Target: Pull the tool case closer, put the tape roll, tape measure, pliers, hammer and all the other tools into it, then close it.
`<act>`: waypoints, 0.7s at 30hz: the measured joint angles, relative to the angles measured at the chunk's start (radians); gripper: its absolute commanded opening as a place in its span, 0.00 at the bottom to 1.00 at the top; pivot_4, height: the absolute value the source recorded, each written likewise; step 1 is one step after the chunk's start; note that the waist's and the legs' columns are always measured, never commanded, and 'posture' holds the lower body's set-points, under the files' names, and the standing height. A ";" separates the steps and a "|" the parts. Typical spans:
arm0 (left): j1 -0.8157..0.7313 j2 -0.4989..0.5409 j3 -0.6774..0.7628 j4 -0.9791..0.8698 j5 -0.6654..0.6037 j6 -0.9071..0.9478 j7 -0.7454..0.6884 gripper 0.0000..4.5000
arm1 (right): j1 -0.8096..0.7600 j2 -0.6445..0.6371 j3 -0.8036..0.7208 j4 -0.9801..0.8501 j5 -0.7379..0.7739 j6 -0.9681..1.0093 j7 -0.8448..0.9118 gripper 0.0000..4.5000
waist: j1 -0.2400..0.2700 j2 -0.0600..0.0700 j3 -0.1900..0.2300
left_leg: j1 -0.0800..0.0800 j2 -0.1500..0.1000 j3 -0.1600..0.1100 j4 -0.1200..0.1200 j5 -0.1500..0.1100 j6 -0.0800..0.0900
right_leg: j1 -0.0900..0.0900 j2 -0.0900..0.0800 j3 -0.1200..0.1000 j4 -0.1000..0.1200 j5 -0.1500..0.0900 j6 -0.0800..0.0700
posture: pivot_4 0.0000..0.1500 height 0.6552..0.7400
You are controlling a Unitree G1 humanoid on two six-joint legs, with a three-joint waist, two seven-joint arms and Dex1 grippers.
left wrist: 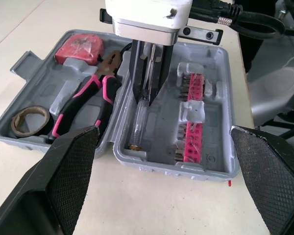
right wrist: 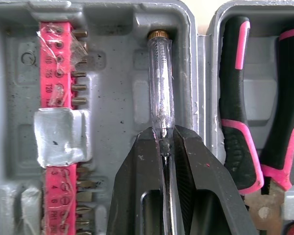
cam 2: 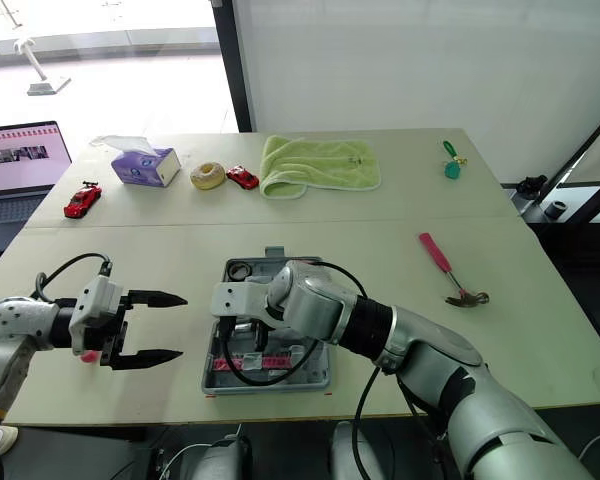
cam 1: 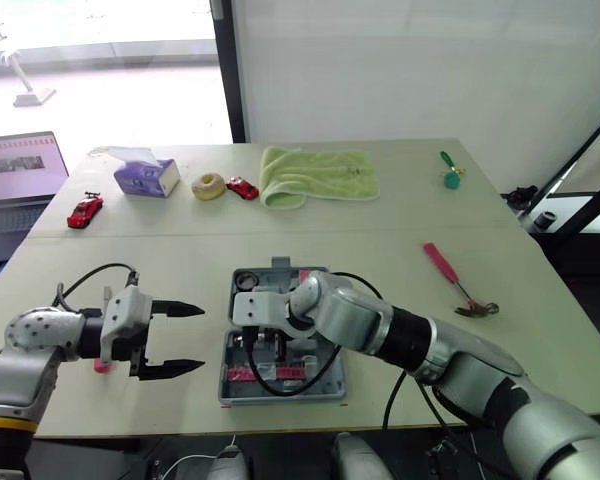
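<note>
Worktop (cam 1: pixel 400 250), seen over both arms. The tool case (cam 1: pixel 280 395) lies open at the near edge, directly in front of the robot, with lid and base flat.

The hammer (cam 1: pixel 448 272) lies on the bare worktop well apart from the case, on the robot's right. Its pink handle runs diagonally, with the head at the nearer, outer end. The right arm is judged the closer one for it.

The left gripper (cam 1: pixel 200 338) is empty, with its fingers spread wide. It hovers just to the left of the case, pointing toward it.

The right gripper (right wrist: pixel 165 136) reaches down into the case, its fingers clamped on the shaft end of a clear-handled screwdriver (right wrist: pixel 160 83).

Key relation: the screwdriver's long axis runs straight out from the fingertips, in line with the fingers. It is parallel to the hinge wall and lies within the narrow channel just beside that wall. The brass cap points away from the gripper, toward the case's outer edge. The tool appears seated or nearly so, so the coming move is judged a release and a lift clear of the channel.

Already in the other half are the pliers (left wrist: pixel 85 98), the tape measure (left wrist: pixel 81 47) and the tape roll (left wrist: pixel 30 121). Pink bit strips (right wrist: pixel 56 63) flank the channel.
</note>
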 measured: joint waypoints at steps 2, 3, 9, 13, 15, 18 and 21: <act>0.000 0.002 0.000 0.000 0.000 0.002 0.001 1.00 | 0.011 0.002 -0.004 0.005 -0.010 -0.010 -0.001 0.00 | 0.000 0.000 0.000 | 0.000 0.000 0.000 0.000 0.000 0.000 | 0.000 0.000 0.000 0.000 0.000 0.000 | 1.00 1.00; 0.000 0.004 0.000 0.000 0.000 0.003 0.001 1.00 | 0.016 0.004 -0.005 0.011 -0.015 -0.017 0.000 0.00 | -0.001 0.000 0.000 | 0.000 0.000 0.000 0.000 0.000 0.000 | 0.000 0.000 0.000 0.000 0.000 0.000 | 1.00 1.00; 0.000 0.006 0.000 0.001 -0.001 0.017 0.008 1.00 | 0.019 0.010 -0.005 0.018 -0.038 -0.025 0.017 0.00 | -0.002 0.000 0.000 | 0.000 0.000 0.000 0.000 0.000 0.000 | 0.000 0.000 0.000 0.000 0.000 0.000 | 1.00 1.00; -0.004 0.005 0.000 0.004 -0.001 0.020 0.010 1.00 | 0.024 0.010 -0.006 0.017 -0.050 -0.034 0.021 0.00 | -0.002 0.000 0.000 | 0.000 0.000 0.000 0.000 0.000 0.000 | 0.000 0.000 0.000 0.000 0.000 0.000 | 1.00 1.00; -0.006 0.003 0.000 0.004 -0.008 0.026 0.012 1.00 | 0.025 0.011 -0.007 0.017 -0.056 -0.035 0.023 0.10 | -0.002 0.000 0.000 | 0.000 0.000 0.000 0.000 0.000 0.000 | 0.000 0.000 0.000 0.000 0.000 0.000 | 1.00 1.00; -0.008 -0.003 0.000 0.002 -0.017 0.037 0.017 1.00 | 0.035 0.021 -0.007 0.012 -0.055 -0.032 0.038 0.39 | -0.002 0.000 0.000 | 0.000 0.000 0.000 0.000 0.000 0.000 | 0.000 0.000 0.000 0.000 0.000 0.000 | 1.00 1.00; -0.008 -0.004 0.000 -0.001 -0.019 0.046 0.023 1.00 | 0.041 0.030 -0.008 -0.013 -0.055 -0.020 0.043 0.59 | 0.000 0.000 0.000 | 0.000 0.000 0.000 0.000 0.000 0.000 | 0.000 0.000 0.000 0.000 0.000 0.000 | 1.00 1.00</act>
